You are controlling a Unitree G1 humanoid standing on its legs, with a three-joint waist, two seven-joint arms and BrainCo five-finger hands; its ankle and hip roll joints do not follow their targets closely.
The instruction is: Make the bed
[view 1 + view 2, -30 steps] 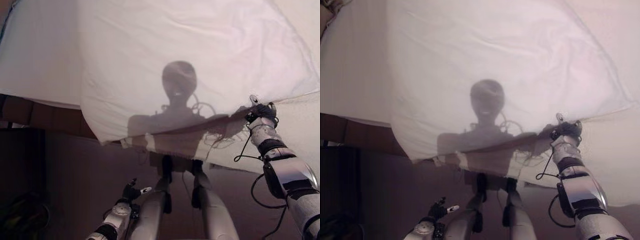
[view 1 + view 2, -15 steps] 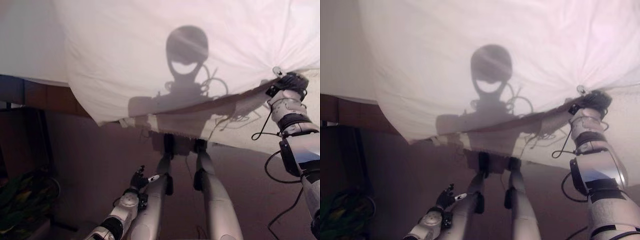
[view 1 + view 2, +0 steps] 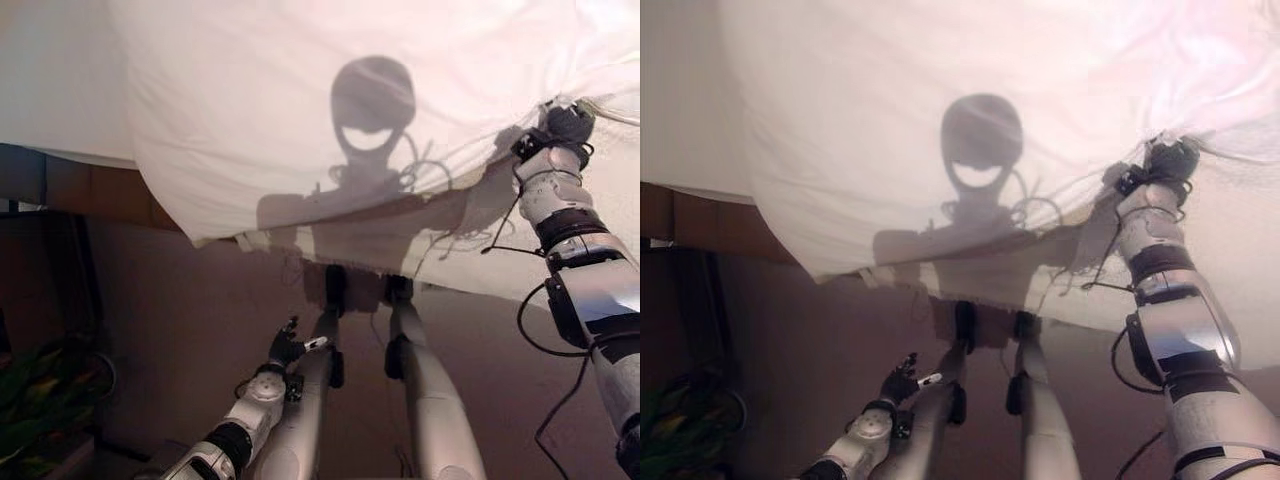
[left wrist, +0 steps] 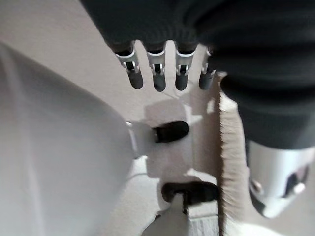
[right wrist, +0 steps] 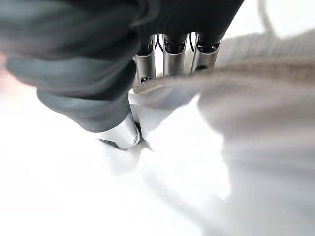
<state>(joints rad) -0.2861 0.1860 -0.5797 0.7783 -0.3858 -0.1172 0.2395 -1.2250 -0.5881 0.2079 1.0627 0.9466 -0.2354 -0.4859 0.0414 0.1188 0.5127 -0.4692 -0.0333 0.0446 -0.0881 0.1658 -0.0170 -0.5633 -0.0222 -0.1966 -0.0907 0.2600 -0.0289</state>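
Right hand (image 3: 562,125): raised at the far right of the scene, fingers and thumb pinched on the near edge of the white duvet (image 3: 330,110); the right wrist view shows a fold of cloth caught between thumb and fingers (image 5: 170,61), so the grasp looks real but small. Left hand (image 3: 288,350): low and near, over the floor (image 3: 170,330), fingers straight and relaxed, holding nothing. Duvet: spread over the bed (image 3: 55,90), its near edge overhanging and drooping at the left, lifted and creased into radiating folds at the right where the hand holds it. A paler, coarser under-layer, perhaps a blanket (image 3: 1240,260), shows beneath the duvet at the right; whether the hand has caught it as well cannot be told. Step in hand, as judged: drawing the right part of the duvet edge into line. To do it well: keep the pinch firm, since little cloth is held; pull level and along the bed's edge, not upward, so the folds flatten out; let go only once the cloth lies slack and flat. The drooping left corner looks like work for the idle left hand, which would have to come up to the edge.
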